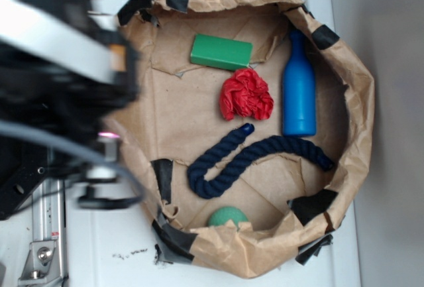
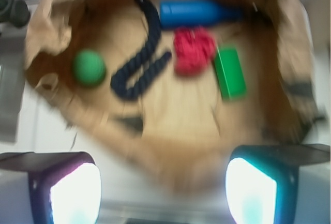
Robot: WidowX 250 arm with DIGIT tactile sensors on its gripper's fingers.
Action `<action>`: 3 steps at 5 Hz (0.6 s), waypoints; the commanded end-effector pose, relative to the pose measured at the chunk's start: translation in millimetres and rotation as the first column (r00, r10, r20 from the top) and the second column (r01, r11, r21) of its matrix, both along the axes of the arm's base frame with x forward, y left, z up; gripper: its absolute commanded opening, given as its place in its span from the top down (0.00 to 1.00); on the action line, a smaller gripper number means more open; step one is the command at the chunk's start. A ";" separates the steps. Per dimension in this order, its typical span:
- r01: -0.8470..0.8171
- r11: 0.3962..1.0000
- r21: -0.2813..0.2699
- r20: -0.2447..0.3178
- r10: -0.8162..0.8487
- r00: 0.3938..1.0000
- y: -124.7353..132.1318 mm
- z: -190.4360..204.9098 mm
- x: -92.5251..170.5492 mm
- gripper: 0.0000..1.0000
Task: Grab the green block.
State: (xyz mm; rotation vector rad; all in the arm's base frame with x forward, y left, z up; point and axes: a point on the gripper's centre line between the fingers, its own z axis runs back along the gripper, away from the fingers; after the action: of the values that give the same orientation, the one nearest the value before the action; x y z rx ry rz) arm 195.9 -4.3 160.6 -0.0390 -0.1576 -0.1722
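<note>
- The green block point(image 1: 221, 52) lies flat on the floor of the brown paper bin point(image 1: 361, 95), near its far wall, just beside the red cloth wad point(image 1: 246, 95)
- The fingers point(image 2: 163, 190) are spread apart and grasp nothing, hanging outside the bin's rim, well apart from the block
- In the wrist view the block point(image 2: 230, 72) sits ahead and right of the gap between the fingers, its long axis running roughly away from them (blur hides the exact angle)
- The reach should go forward, rightward and down
</note>
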 end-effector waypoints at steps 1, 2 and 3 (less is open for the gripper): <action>0.053 0.995 0.089 0.008 -0.054 0.998 24.7 -39.9 40.1 0.00; 0.096 0.986 0.136 -0.004 -0.096 0.995 34.0 -58.3 45.3 0.00; 0.151 0.972 0.179 -0.028 -0.149 0.988 49.3 -79.3 49.5 0.00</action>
State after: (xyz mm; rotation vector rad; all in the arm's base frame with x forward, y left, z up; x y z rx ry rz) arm 242.0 39.1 73.2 0.1137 -0.0963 -0.3534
